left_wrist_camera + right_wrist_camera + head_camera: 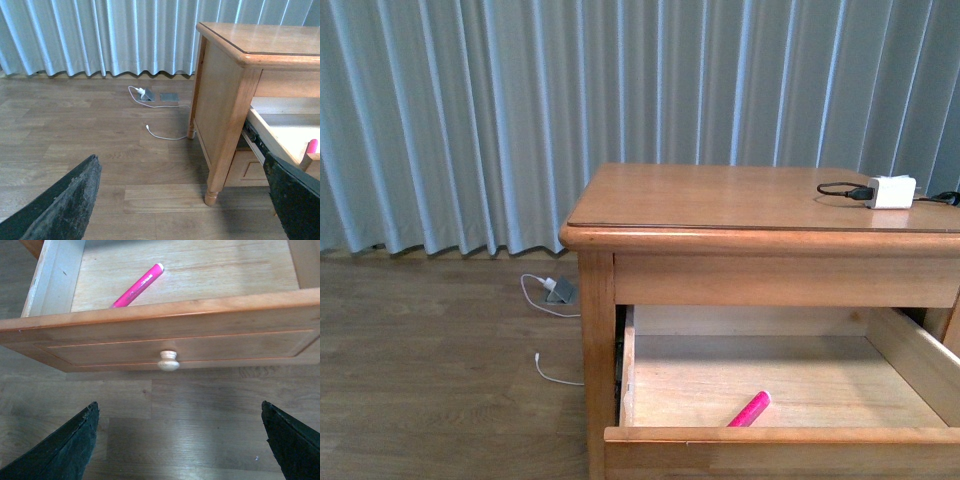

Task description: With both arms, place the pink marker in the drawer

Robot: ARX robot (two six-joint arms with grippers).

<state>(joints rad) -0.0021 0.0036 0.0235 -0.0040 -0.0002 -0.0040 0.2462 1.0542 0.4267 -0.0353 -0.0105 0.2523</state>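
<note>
Pink marker (750, 409) lies in open drawer (780, 435)

Front view faces the honey-wood nightstand (720, 195) head-on; left wrist, off its tabletop's front-left corner; right wrist, close above the open pale-wood drawer (215, 270) all three share.

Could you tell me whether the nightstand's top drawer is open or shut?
Open: the drawer is pulled out, its pale inside exposed with the pink marker lying in it.
</note>
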